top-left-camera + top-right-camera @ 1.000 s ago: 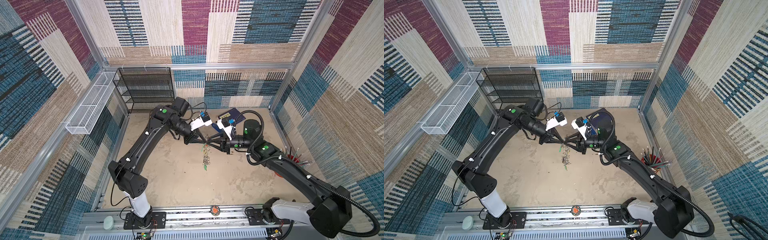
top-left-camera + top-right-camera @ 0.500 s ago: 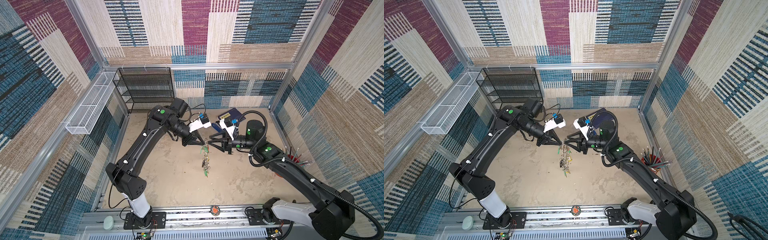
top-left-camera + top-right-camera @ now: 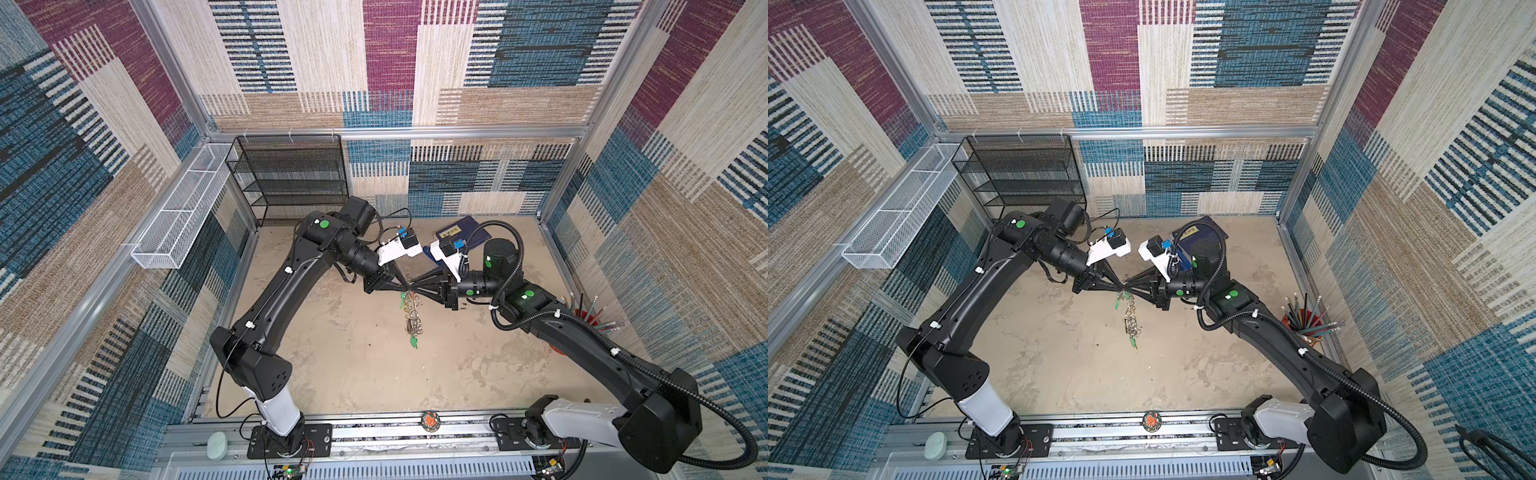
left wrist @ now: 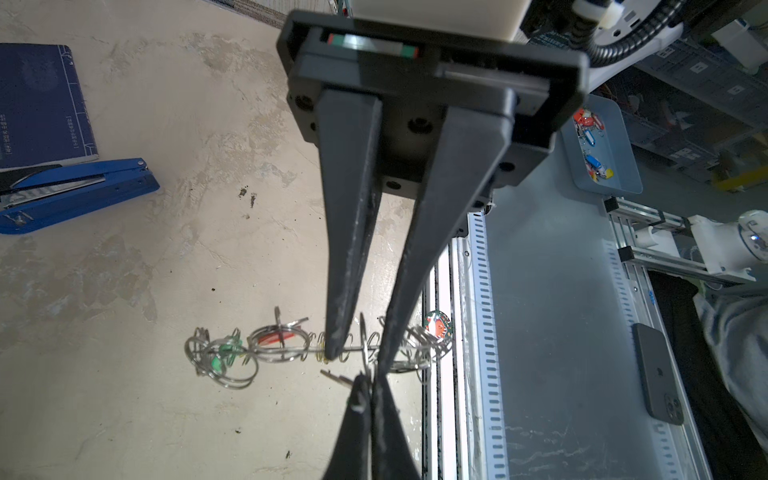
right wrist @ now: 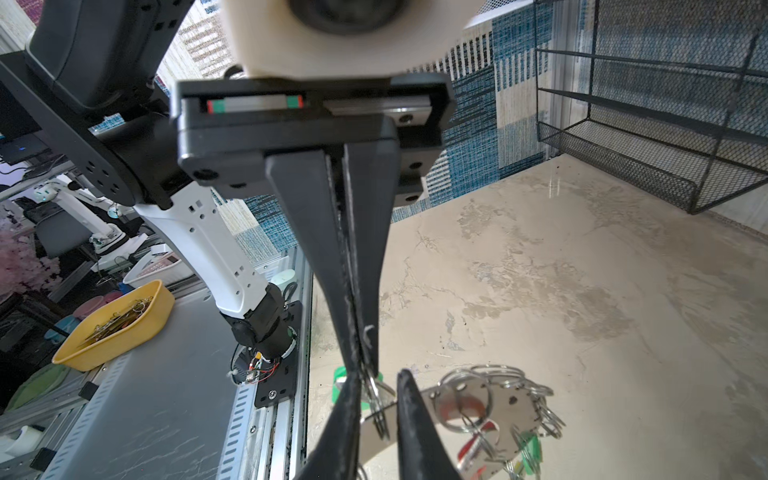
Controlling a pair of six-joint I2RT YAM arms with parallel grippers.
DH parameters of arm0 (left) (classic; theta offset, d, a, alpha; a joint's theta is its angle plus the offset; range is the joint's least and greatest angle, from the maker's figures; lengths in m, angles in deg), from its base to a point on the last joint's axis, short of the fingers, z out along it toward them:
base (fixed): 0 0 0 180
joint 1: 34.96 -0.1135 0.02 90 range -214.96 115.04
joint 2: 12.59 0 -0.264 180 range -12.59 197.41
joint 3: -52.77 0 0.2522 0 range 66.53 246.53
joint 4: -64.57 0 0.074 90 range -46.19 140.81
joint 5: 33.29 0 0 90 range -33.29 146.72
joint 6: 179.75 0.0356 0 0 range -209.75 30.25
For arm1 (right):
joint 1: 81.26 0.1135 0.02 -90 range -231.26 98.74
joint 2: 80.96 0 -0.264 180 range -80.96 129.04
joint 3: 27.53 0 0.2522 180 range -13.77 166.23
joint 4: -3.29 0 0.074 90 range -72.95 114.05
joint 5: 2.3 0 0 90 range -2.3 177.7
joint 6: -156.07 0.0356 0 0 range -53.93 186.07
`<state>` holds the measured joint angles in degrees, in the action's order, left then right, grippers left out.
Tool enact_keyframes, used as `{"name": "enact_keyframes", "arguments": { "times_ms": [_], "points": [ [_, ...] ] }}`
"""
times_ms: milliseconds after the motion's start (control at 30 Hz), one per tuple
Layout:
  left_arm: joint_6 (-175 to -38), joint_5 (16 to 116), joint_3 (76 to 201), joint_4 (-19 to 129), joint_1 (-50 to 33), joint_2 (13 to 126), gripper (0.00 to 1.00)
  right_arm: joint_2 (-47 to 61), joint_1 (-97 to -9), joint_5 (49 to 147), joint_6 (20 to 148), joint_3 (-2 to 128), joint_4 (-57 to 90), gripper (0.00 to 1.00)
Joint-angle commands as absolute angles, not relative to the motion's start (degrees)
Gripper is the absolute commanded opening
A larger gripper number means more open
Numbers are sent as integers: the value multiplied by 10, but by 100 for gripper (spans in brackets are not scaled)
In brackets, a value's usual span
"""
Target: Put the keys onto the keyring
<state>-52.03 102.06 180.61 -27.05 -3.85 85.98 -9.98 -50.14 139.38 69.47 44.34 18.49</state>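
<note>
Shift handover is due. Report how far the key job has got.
Done: keyring hangs clear of the table, where both grippers meet. In hand: left gripper is shut on what looks like the green-tagged key at the rim; right gripper straddles the disc, grip unclear. Left: nothing shows a key threaded yet; the black-tagged key is not in view.

The keyring [image 5: 523,419] runs past the edge of the right wrist view
</note>
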Motion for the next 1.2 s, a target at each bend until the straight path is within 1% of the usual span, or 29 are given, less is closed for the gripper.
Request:
{"name": "enact_keyframes", "arguments": {
  "times_ms": [0,67,200,400,567,600,667,767,867,1100,1167],
  "points": [
    [-506,1043,1807,-265,-38,859,0,-98,-499,1402,692,443,177,12],
    [-506,1041,1807,-265,-38,861,0,-98,-498,1403,694,440,174,9],
    [-505,1042,1807,-266,-37,864,0,-99,-497,1402,694,439,172,0],
    [-518,1036,1802,-255,-37,862,0,-111,-497,1386,702,425,152,0],
    [-562,1026,1753,-200,-39,828,3,-117,-498,1376,720,407,108,0],
    [-572,1024,1739,-186,-41,819,5,-116,-498,1376,724,406,102,0],
    [-593,1022,1712,-157,-46,797,14,-113,-498,1380,728,406,92,0],
    [-621,1023,1672,-116,-58,764,23,-109,-498,1385,731,408,86,0],
    [-645,1025,1636,-84,-67,737,30,-110,-498,1388,733,408,82,0],
    [-693,981,1536,14,-68,671,49,-111,-498,1391,738,412,74,0],
    [-715,984,1512,50,-67,652,53,-109,-498,1390,740,412,75,0]
  ]
}}
